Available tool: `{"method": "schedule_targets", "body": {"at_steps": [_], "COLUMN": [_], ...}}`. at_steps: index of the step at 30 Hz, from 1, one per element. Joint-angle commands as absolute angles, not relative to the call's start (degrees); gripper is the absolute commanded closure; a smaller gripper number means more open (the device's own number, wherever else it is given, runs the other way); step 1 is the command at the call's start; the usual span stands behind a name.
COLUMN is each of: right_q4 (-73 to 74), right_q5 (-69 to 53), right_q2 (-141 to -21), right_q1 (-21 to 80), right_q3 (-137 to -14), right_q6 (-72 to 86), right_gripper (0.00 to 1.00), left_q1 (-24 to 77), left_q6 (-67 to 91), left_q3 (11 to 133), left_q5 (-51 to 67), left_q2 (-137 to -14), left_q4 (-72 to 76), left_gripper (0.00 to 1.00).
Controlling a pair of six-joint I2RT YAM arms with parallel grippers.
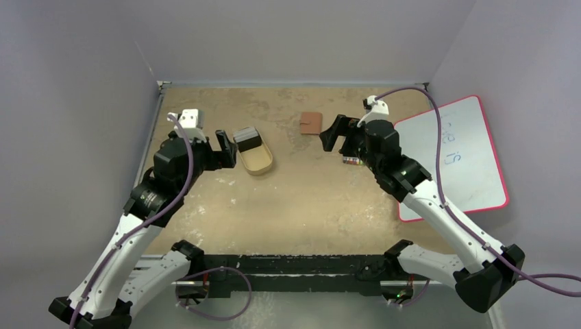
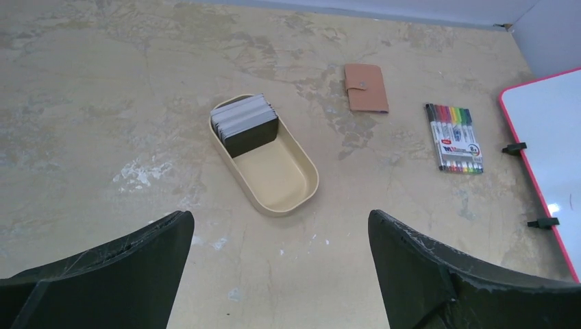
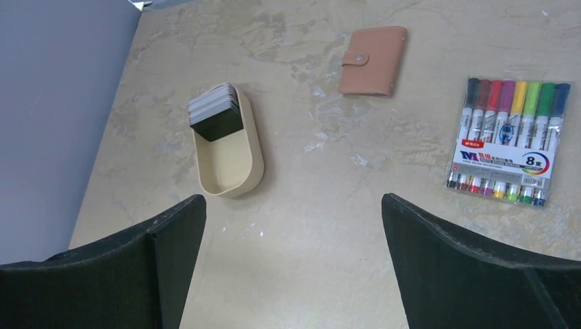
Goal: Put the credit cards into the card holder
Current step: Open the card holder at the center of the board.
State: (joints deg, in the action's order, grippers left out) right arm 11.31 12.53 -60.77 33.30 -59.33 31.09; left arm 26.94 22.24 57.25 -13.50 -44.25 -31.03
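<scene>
Credit cards point(image 2: 244, 123): dark and grey-white stack, standing on edge at one end of a tan oval tray point(image 2: 275, 177). Card holder point(image 2: 366, 88): brown leather, snapped closed, flat on the table point(image 2: 103, 103), apart from the tray, near a marker pack point(image 3: 507, 140). Left gripper point(image 2: 277, 226) and right gripper point(image 3: 293, 205): jaws spread wide, holding nothing.

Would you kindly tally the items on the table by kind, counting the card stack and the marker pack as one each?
card stack: 1
tray: 1
wallet: 1
marker pack: 1
whiteboard: 1
Total: 5
</scene>
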Motion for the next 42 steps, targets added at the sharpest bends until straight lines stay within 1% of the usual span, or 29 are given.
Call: {"method": "schedule_targets", "body": {"at_steps": [1, 7, 10, 12, 14, 19, 20, 23, 28, 31, 33, 35, 38, 40, 42], "right_q4": [8.8, 8.1, 8.2, 8.0, 7.4, 6.8, 6.5, 5.2, 1.7, 1.4, -0.4, -2.1, -2.4, -2.2, -3.1], "right_q5": [13.0, 12.2, 11.9, 11.9, 11.9, 11.7, 11.5, 12.0, 12.1, 17.8, 19.1, 18.3, 18.0, 18.7, 17.4], "right_q2": [-60.3, -59.9, -59.7, -59.2, -58.3, -57.5, -57.3, -57.1, -60.4, -66.7, -71.8, -77.4, -87.2, -92.5, -96.7], "right_q1": [33.0, 33.0, 33.0, 33.0, 33.0, 33.0, 33.0, 33.0, 33.0, 33.0, 33.0, 32.8, 32.2, 31.0, 28.9], "right_q3": [-60.7, -60.5, -60.7, -60.4, -59.4, -58.5, -58.7, -58.4, -58.3, -61.2, -63.2, -66.0, -71.3, -74.2, -76.1], "right_q6": [30.6, 29.5, 29.3, 29.1, 28.8, 27.9, 27.6, 26.6, 23.7, 24.0, 23.3, 22.8, 23.6, 24.8, 26.2], "right_gripper": [0.01, 0.01, 0.01, 0.01, 0.01, 0.01, 0.01, 0.01, 0.01, 0.02, 0.03, 0.06, 0.14, 0.25, 0.39], "left_q1": [26.5, 26.5, 26.5, 26.5, 26.5, 26.5, 26.5, 26.5, 26.5, 26.5, 26.5, 26.5, 26.5, 26.5, 26.5], "left_q6": [18.5, 13.1, 6.9, 1.8, -2.7, -4.9, -7.0, -8.3, -5.6, -1.9, 0.4, 3.0, 6.5, 8.3, 10.1], "left_q3": [57.0, 56.9, 57.3, 57.4, 57.8, 60.3, 61.7, 63.3, 62.5, 60.0, 58.2, 56.5, 53.7, 50.5, 47.2], "left_q5": [-12.0, -11.3, -12.4, -11.4, -8.0, -10.7, -10.5, -11.0, -8.2, -6.3, -5.3, -4.9, -5.3, -5.7, -5.8], "left_q2": [-44.8, -48.4, -52.4, -55.9, -59.6, -69.0, -73.4, -77.3, -76.6, -72.5, -69.0, -65.1, -58.0, -53.7, -49.8], "left_q4": [-27.4, -25.7, -26.6, -26.7, -26.4, -21.8, -20.0, -17.8, -14.7, -12.7, -12.4, -12.6, -13.7, -14.0, -13.9], "left_gripper": [0.02, 0.03, 0.04, 0.08, 0.16, 0.19, 0.19, 0.2, 0.2, 0.2, 0.2, 0.2, 0.2, 0.2, 0.2]}}
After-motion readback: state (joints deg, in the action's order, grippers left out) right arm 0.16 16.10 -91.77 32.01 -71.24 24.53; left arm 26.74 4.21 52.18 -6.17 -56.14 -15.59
